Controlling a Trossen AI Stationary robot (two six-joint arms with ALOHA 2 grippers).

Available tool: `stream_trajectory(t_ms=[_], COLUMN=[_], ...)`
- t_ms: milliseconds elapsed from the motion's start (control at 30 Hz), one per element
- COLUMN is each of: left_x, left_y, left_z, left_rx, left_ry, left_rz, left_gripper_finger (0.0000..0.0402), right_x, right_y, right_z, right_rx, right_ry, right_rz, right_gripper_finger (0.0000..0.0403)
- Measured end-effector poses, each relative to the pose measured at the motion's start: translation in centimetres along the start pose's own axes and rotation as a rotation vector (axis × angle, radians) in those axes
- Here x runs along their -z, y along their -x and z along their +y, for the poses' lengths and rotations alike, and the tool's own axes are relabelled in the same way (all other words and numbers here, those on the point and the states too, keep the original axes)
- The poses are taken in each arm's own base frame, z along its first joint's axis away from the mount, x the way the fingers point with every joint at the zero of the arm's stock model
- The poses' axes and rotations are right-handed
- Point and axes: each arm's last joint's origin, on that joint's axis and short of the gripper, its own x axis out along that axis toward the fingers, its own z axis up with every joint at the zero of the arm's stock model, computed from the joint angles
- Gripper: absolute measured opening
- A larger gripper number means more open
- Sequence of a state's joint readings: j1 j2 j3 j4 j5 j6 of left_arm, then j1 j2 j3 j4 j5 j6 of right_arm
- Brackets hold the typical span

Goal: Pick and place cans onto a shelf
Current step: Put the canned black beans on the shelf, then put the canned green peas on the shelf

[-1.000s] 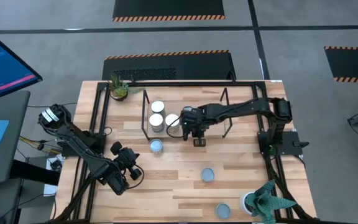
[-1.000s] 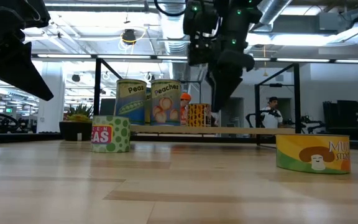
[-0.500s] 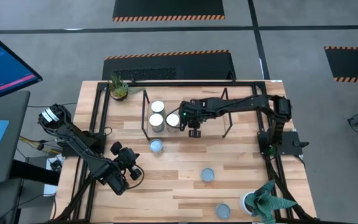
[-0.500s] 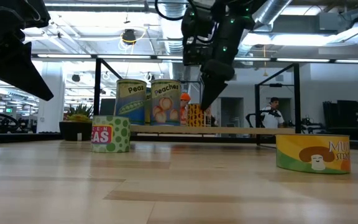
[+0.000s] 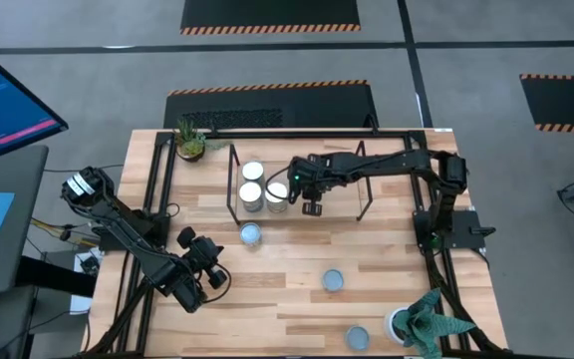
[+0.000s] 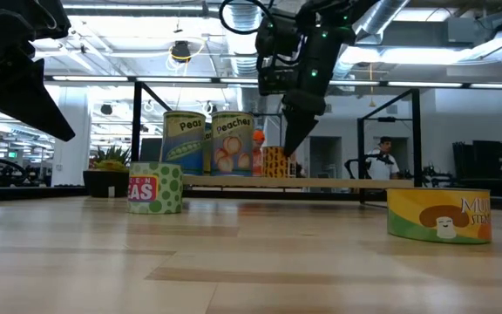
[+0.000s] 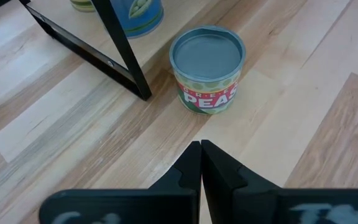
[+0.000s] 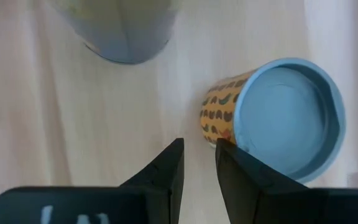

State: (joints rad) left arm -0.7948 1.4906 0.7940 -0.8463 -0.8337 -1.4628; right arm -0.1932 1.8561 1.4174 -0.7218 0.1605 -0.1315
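Pale wood planks fill the table, and from the low view I read the scene nearest to farthest. Closest to me sits a short can with a mushroom label, standing alone with bare board on every side of it. Farther back and to the other side stands the green peas can, upright, just outside the shelf's corner post; in the high view it is the can just in front of the rack.

My left gripper waits low near the table's left front, its fingers pressed together, tips aimed at that peas can but well apart from it.

One more can lies in the open front part of the table, near the front edge beside a potted plant.

Beyond that is the shelf, with four cans on its board: a tall peas can, a peaches can, another behind them and a small patterned can. My right gripper hangs over the shelf just beside the patterned can, fingers slightly parted with a narrow gap and gripping nothing. The rest of the shelf board to the right looks unoccupied.

A second plant stands at the far left corner.
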Motion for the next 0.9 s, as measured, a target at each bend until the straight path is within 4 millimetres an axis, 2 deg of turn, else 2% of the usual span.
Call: stream_trajectory(t_ms=[233, 333, 400, 567, 700, 800, 900], left_x=[0.0, 0.0, 0.0, 0.0, 0.0, 0.0, 0.0], left_y=[0.0, 0.0, 0.0, 0.0, 0.0, 0.0, 0.0], left_z=[0.0, 0.0, 0.0, 0.0, 0.0, -0.1, -0.1], left_rx=[0.0, 0.0, 0.0, 0.001, 0.001, 0.007, 0.006], left_ry=[0.005, 0.006, 0.006, 0.006, 0.008, 0.013, 0.013], left_rz=[0.0, 0.0, 0.0, 0.0, 0.0, -0.001, -0.002], left_gripper_finger=[0.0, 0.0, 0.0, 0.0, 0.0, 0.0, 0.0], right_x=[0.3, 0.3, 0.3, 1.0, 1.9, 2.8, 3.5], right_y=[0.0, 0.5, 1.7, 5.2, 8.0, 9.5, 10.4], right_z=[0.1, 1.3, 2.5, 6.1, 10.0, 13.3, 16.3], right_rx=[0.044, -0.022, -0.109, -0.215, -0.256, -0.276, -0.214], right_ry=[-0.015, -0.034, -0.043, -0.027, 0.032, 0.1, 0.148], right_rz=[0.037, 0.063, 0.108, 0.286, 0.356, 0.356, 0.307], right_gripper_finger=[0.0116, 0.0116, 0.0116, 0.0116, 0.0116, 0.0116, 0.0116])
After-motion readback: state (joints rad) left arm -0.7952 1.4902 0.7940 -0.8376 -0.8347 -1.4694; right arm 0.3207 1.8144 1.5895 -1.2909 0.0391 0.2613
